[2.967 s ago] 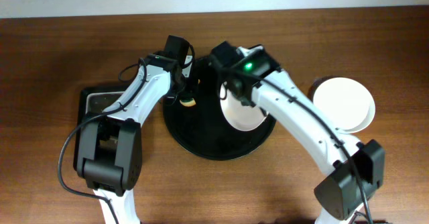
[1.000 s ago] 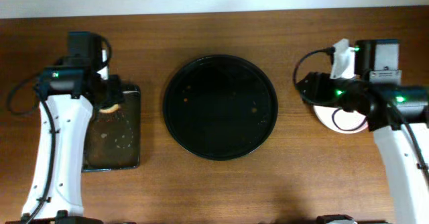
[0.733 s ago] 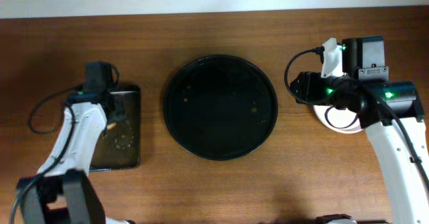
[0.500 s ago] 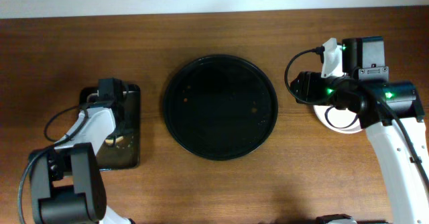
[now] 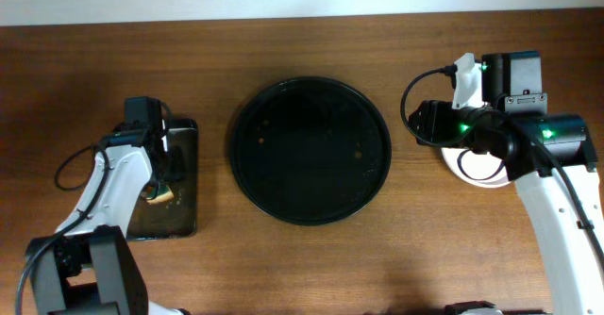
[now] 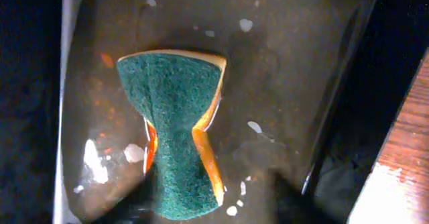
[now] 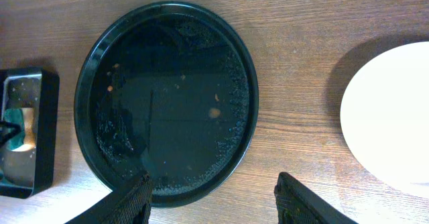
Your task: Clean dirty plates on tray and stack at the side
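- left gripper (image 6: 209,200): it hangs low over the small rectangular tray (image 6: 288,83) at the left of the table (image 5: 302,32); its fingers show only as dark blurs at the bottom edge of the wrist view; they stand apart, with the near end of the sponge (image 6: 175,103) between them; the right finger is clear of the sponge, and i cannot tell whether the left one touches it
- the sponge lies green scouring side up on the wet floor of the small tray; it is pinched in at the waist like an hourglass, with its orange body showing along both sides of the pinch; pale flecks and droplets are scattered around it
- right gripper (image 7: 213,187): its fingers are spread wide with nothing between them; it hovers above the table between the round black tray (image 7: 100,63) and the plates (image 7: 392,117)
- the plates sit on the table to the right of the round tray, apart from it and not on it; from above the right arm and its cable cover most of them, so only white edges show; i cannot tell how many are stacked there; the top face that shows in the right wrist view looks plain white
- the round tray sits at the middle of the table; its glossy floor carries water droplets near the rim and a few small orange specks
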Controlling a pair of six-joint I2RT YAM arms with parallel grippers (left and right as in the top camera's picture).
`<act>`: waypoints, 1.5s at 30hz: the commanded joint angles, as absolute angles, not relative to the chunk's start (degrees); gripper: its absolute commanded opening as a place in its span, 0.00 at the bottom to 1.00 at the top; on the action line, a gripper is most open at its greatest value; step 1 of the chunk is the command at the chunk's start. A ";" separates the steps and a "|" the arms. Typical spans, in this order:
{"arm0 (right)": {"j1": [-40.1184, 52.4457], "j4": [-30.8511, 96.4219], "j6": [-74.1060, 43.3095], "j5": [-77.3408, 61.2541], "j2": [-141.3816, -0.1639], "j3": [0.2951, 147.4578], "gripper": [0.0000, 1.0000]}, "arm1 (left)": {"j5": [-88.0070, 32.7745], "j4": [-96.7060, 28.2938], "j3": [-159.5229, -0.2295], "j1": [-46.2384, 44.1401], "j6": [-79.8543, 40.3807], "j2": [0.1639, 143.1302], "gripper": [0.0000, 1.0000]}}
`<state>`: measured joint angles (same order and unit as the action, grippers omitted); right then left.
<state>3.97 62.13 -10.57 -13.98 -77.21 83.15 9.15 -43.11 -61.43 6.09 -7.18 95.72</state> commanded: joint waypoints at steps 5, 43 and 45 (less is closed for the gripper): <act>4.49 60.62 -10.70 -18.79 -76.84 83.59 0.60 | -3.86 -49.52 -68.27 4.10 -2.92 85.67 0.27; 2.28 43.07 6.63 -8.34 -29.63 53.39 0.99 | -4.32 -63.11 -74.37 -1.45 -2.94 51.77 0.99; 2.11 36.88 6.63 -8.32 -21.26 39.86 0.99 | -4.32 -63.11 -74.37 -1.45 -2.96 51.77 0.99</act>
